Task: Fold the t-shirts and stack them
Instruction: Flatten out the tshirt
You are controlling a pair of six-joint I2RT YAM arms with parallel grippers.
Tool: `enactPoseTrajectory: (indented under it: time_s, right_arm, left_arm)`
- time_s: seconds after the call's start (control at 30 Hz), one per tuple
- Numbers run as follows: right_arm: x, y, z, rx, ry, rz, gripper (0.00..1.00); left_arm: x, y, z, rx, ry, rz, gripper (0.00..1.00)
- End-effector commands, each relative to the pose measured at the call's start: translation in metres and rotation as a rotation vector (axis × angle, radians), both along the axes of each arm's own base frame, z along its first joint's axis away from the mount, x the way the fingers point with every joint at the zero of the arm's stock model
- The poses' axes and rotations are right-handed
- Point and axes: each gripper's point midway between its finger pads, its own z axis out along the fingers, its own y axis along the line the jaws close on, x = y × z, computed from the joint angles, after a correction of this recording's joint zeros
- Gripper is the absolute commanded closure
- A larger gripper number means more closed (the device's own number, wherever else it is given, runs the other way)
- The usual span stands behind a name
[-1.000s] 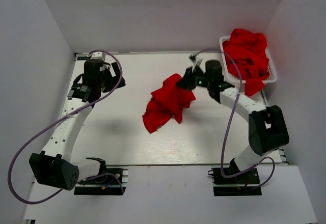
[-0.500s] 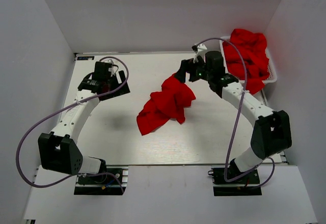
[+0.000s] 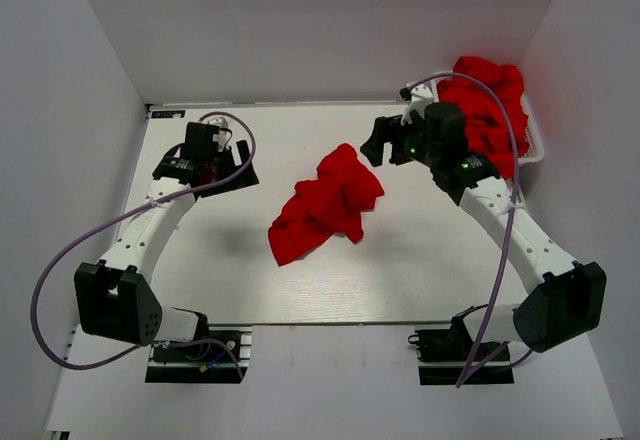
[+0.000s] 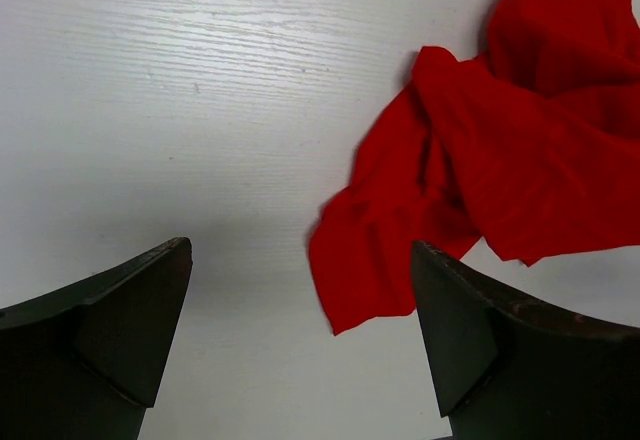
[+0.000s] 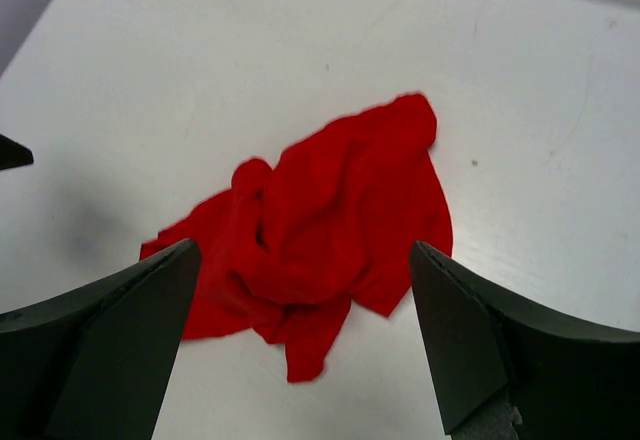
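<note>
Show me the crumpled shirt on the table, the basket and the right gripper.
crumpled shirt [image 3: 325,205], top view, middle of the heap
basket [image 3: 535,152], top view, right rim
right gripper [image 3: 377,142], top view, between its fingertips

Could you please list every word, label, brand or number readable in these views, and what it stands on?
None: no text can be read in any view. The crumpled red t-shirt on the table is plain, and so are the red t-shirts in the white mesh basket.

Matt soft cloth t-shirt [image 3: 325,203] on smooth, faintly grained table [image 3: 240,260].
</note>
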Motion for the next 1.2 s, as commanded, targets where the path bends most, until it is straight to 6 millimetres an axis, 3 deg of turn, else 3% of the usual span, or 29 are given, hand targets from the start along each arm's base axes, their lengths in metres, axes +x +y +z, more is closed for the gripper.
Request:
enactPoseTrajectory:
  time_s: [0.0, 0.03, 0.1, 0.2, 0.37, 0.4, 0.57, 0.8, 1.0, 1.17]
  right_arm:
    - [-0.019, 0.000, -0.029, -0.054, 0.114, 0.048, 0.10]
    - [-0.023, 0.000, -0.034, -0.064, 0.131, 0.061, 0.10]
    - [-0.035, 0.003, -0.048, -0.075, 0.174, 0.099, 0.10]
    - [-0.052, 0.011, -0.069, -0.109, 0.246, 0.174, 0.10]
    - [-0.079, 0.028, -0.101, -0.140, 0.339, 0.247, 0.10]
    - [-0.088, 0.028, -0.116, -0.156, 0.374, 0.251, 0.10]
    - [-0.095, 0.030, -0.136, -0.161, 0.406, 0.199, 0.10]
    - [-0.093, 0.036, -0.129, -0.080, 0.372, 0.143, 0.10]
    - [-0.087, 0.022, -0.123, -0.075, 0.327, 0.056, 0.10]
    - [-0.086, 0.013, -0.126, -0.087, 0.328, 0.011, 0.10]
  left_arm:
    - [-0.009, -0.018, -0.011, -0.069, 0.012, -0.090, 0.00]
    - [-0.020, -0.029, -0.026, -0.108, 0.051, -0.136, 0.00]
    - [-0.030, -0.032, -0.050, -0.123, 0.109, -0.153, 0.00]
    - [-0.043, -0.038, -0.073, -0.108, 0.155, -0.165, 0.00]
    - [-0.069, -0.055, -0.102, -0.093, 0.240, -0.198, 0.00]
    - [-0.072, -0.055, -0.106, -0.080, 0.250, -0.177, 0.00]
    - [-0.089, -0.070, -0.128, -0.043, 0.284, -0.171, 0.00]
    - [-0.089, -0.069, -0.149, 0.162, 0.342, -0.111, 0.00]
    - [-0.097, -0.076, -0.170, 0.224, 0.384, -0.112, 0.00]
    - [-0.109, -0.069, -0.191, 0.296, 0.438, -0.069, 0.04]
